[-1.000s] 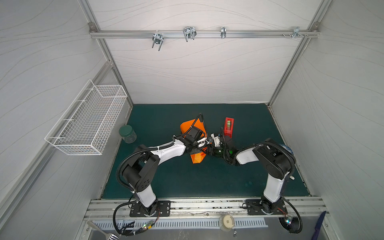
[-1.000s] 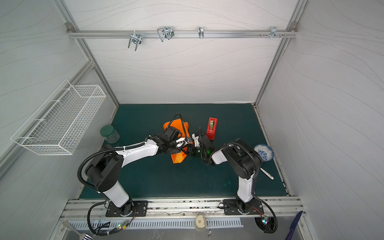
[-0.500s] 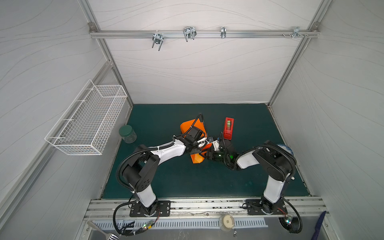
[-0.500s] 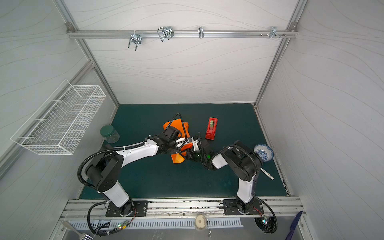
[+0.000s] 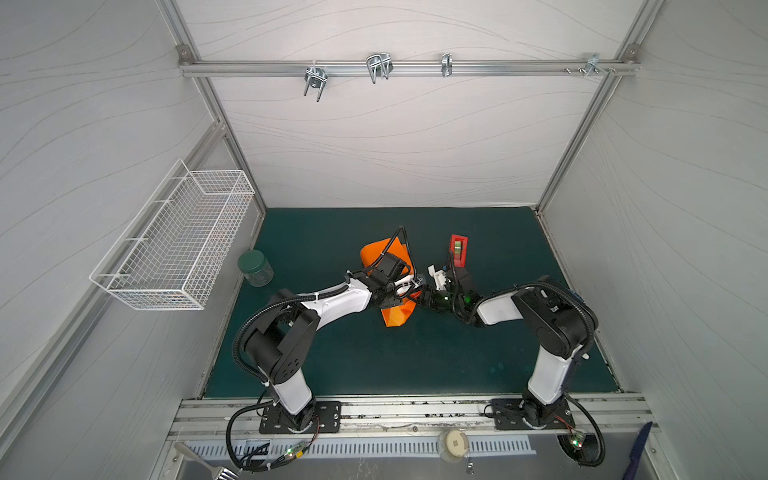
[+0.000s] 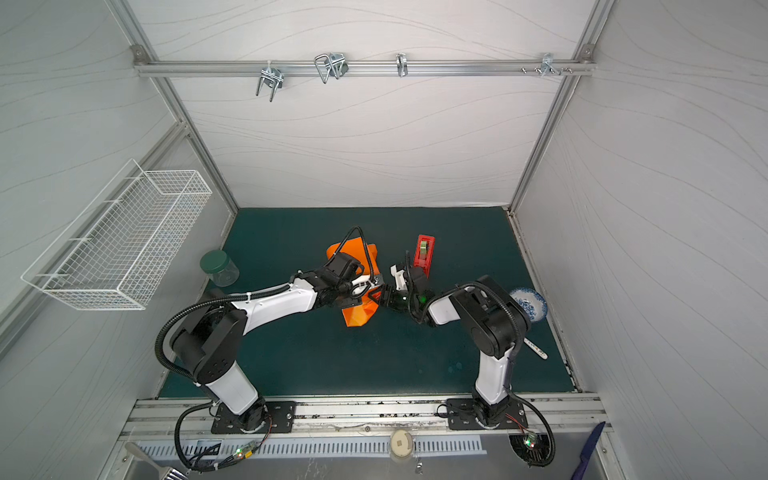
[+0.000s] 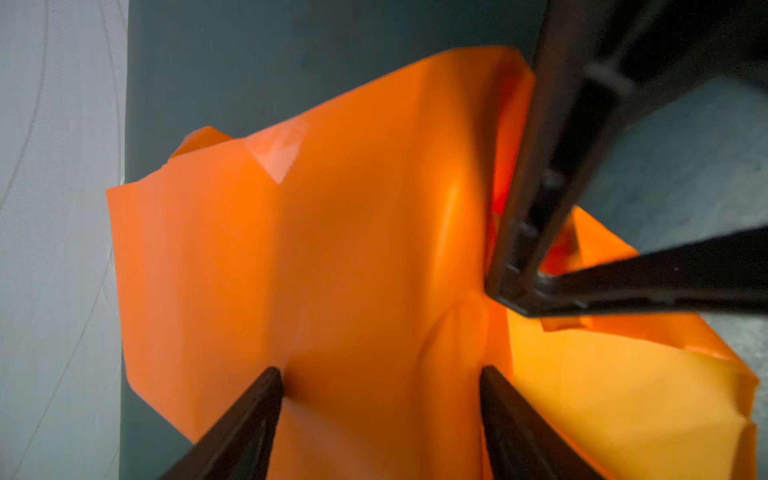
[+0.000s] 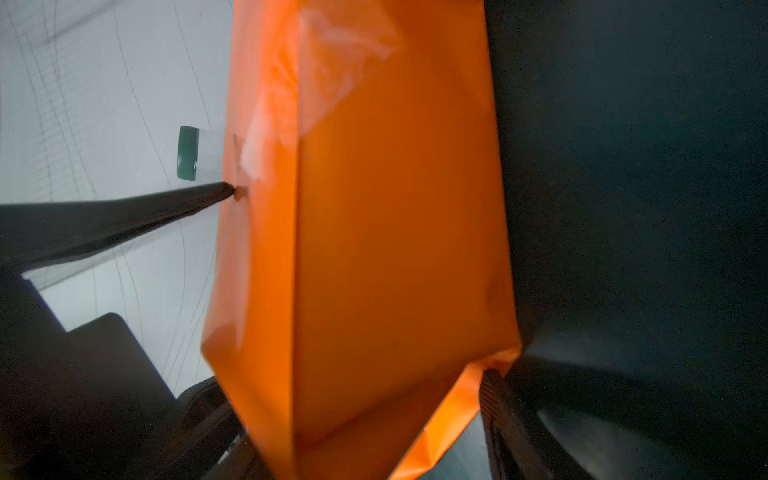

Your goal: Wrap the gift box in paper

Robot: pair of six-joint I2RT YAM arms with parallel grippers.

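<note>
Two grippers are meeting over one package in the middle of the mat. The paper (image 5: pixel 394 318) is lying folded around the gift box, which is hiding completely under it. Only orange is showing. One glossy strip of tape (image 7: pixel 276 160) is sitting across a seam.

Left gripper (image 7: pixel 378 370): jaws are standing wide, straddling the box and holding it between them through the paper.

Right gripper (image 6: pixel 379 296): jaws are also standing wide, flanking the package's end from the side. I am seeing no pinch from this one.

Handling (judgement): the sheet is looking thin, with light glowing through the loose flap (image 7: pixel 623 395). It is probably light, slick, and quick to crease or tear under a pointed load. The box beneath is likely giving the only stiffness. The best holds are looking like the loose flap edges and corners, pinched shallowly. Elsewhere, pressing flat against a box face seems safer than grabbing.

Count:
- one paper sheet
- one box (inferred)
- one red tape dispenser (image 5: pixel 458 249)
- one green-lidded jar (image 5: pixel 255 268)
- one wire basket (image 5: pixel 174 237)
- one blue-patterned bowl (image 6: pixel 528 303)
</note>
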